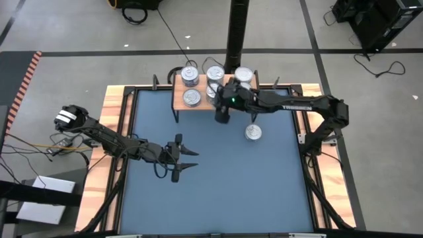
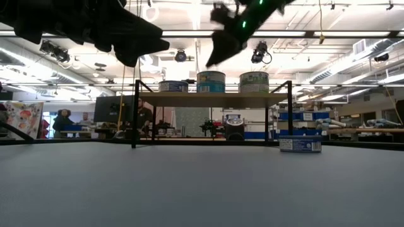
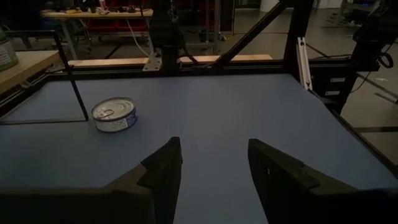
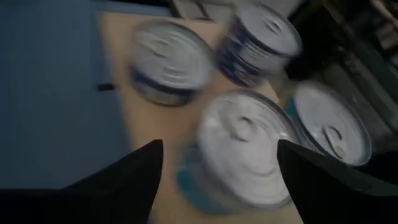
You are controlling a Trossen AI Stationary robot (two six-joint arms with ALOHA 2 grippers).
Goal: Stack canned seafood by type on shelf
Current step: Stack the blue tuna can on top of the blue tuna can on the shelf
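The shelf (image 1: 198, 106) stands at the mat's far edge on thin black legs. Several tins rest on it (image 1: 192, 97) (image 1: 243, 75); from the low view they show as three groups (image 2: 211, 81). One blue-labelled tin (image 1: 253, 133) (image 3: 114, 116) lies flat on the blue mat, right of the shelf's near corner. My right gripper (image 4: 219, 149) (image 1: 222, 114) hangs open above the shelf's near edge. Its fingers stand on either side of a blurred tin (image 4: 242, 149) below them, apart from it. My left gripper (image 3: 214, 149) (image 1: 182, 158) hovers open over the mat's left middle, with nothing between its fingers.
The blue mat (image 1: 218, 192) has wooden edges and a black frame (image 1: 310, 172) around it. A black post (image 1: 236, 33) rises just behind the shelf. Open mat lies between the two grippers and toward the near edge.
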